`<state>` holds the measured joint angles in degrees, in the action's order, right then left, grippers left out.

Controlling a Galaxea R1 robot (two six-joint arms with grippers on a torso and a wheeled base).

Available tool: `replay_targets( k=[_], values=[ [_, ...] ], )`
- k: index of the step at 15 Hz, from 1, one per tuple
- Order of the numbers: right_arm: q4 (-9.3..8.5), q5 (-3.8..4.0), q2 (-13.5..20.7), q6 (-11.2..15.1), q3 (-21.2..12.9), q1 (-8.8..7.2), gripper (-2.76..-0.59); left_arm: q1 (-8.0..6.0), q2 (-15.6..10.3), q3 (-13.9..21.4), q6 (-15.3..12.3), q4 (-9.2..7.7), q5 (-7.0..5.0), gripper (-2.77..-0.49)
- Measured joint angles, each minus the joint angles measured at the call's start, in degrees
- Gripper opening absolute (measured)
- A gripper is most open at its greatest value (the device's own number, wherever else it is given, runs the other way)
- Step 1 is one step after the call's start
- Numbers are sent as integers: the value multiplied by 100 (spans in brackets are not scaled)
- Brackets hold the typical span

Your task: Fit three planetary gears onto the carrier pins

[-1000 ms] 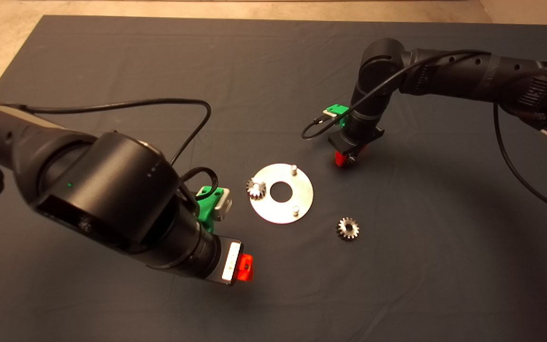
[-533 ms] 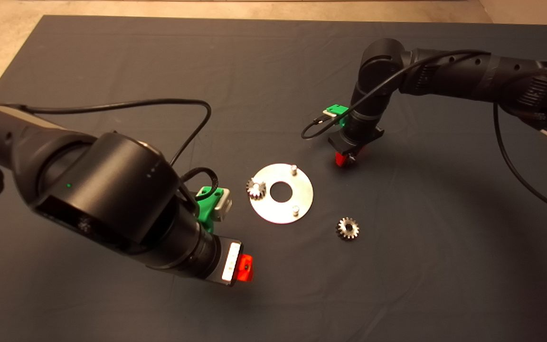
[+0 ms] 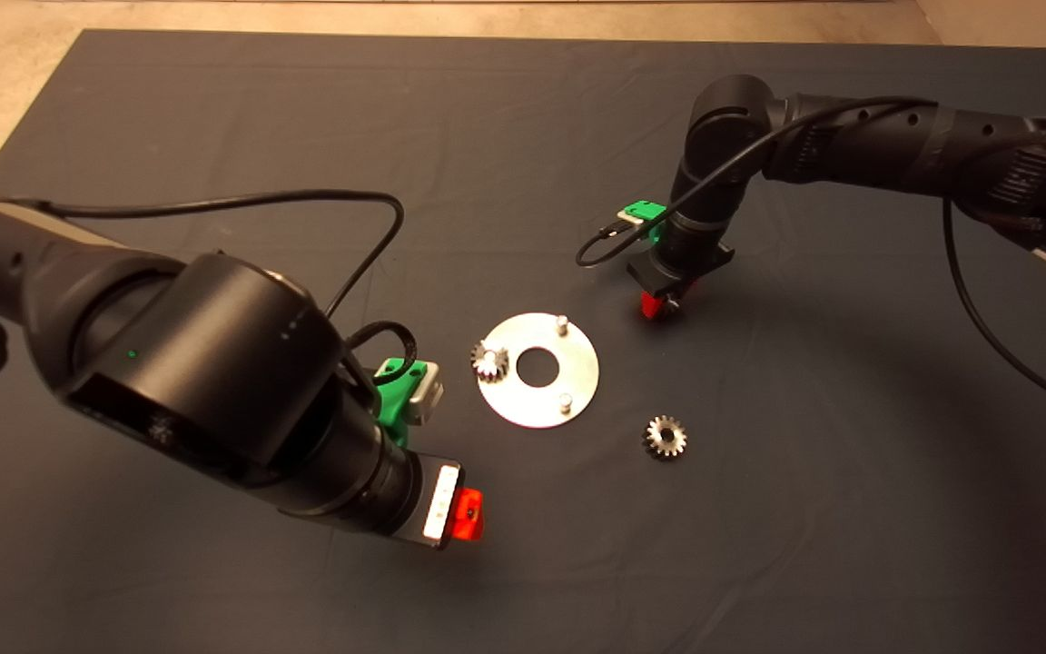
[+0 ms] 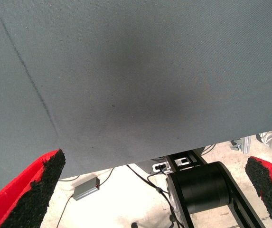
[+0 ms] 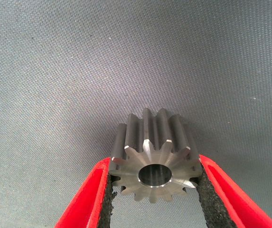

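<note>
One planetary gear (image 3: 489,361) sits on a carrier pin at the left edge of the silver plate (image 3: 537,370); two carrier pins (image 3: 561,322) remain bare. We note a second gear (image 3: 666,436) lying on the mat (image 3: 523,136) right of the plate. Our right gripper (image 5: 153,190) pinches the third gear (image 5: 153,156) between its pads beyond the plate. Our left gripper (image 4: 154,190) hangs spread wide, holding nothing, near the mat's front edge.

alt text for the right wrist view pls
A small steel planetary gear is clamped between the right claw's two red fingers, whose black pads press its toothed sides. Its shiny face and central bore face the camera, with the dark woven mat behind.
</note>
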<state>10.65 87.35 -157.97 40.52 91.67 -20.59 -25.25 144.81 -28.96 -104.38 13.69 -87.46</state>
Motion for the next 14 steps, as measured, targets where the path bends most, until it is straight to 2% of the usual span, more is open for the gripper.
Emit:
replay_targets(
  k=[10,14],
  values=[
    [-22,-5,-17,32,66,0,-229,-2,11,37,-22,-22,0,-51],
    [-90,6,-35,237,66,-5,-230,-2,12,83,-107,-24,0,-51]
  ],
)
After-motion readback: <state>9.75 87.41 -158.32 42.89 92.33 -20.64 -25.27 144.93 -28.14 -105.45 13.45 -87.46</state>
